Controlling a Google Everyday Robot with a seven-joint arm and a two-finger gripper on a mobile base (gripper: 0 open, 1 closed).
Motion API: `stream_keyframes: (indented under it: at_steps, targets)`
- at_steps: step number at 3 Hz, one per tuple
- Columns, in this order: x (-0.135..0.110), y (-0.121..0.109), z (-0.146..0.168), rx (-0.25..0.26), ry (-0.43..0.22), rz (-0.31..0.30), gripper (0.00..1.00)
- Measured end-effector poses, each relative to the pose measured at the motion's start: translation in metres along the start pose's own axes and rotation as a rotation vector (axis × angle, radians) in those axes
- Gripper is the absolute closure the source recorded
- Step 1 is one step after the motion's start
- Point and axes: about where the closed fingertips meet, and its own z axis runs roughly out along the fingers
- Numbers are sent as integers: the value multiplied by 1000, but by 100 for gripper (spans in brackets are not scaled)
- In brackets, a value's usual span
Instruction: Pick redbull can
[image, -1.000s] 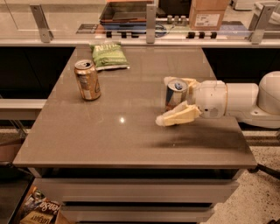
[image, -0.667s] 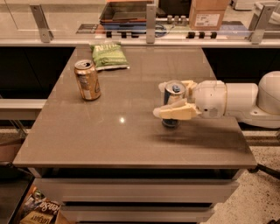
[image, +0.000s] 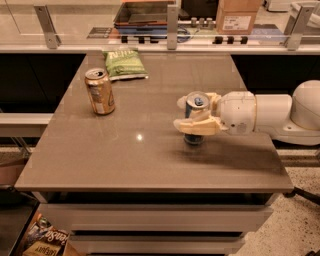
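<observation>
The redbull can (image: 194, 134) stands upright right of the table's middle, slim and blue and silver, with a silver top and blue tab. My gripper (image: 188, 115) reaches in from the right on a white arm (image: 260, 112). Its cream fingers (image: 196, 126) are closed on the can, one across its near side and one behind its top. The can's base rests on the table (image: 125, 160).
A shorter gold can (image: 100, 91) stands at the table's left. A green snack bag (image: 124, 64) lies at the back left. A rail with glass panels (image: 172, 30) runs behind the table. Magazines (image: 42, 239) lie on the floor at front left.
The gripper has moved a little left and its fingers have drawn together around the redbull can. The can's top has shifted slightly left. The gold can and the bag have not moved.
</observation>
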Motion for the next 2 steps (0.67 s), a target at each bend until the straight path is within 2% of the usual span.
stream_keyframes:
  at_steps: [1, 2]
  targets:
    - [-1, 1, 2, -4, -1, -2, 100]
    - [-11, 2, 1, -6, -3, -11, 100]
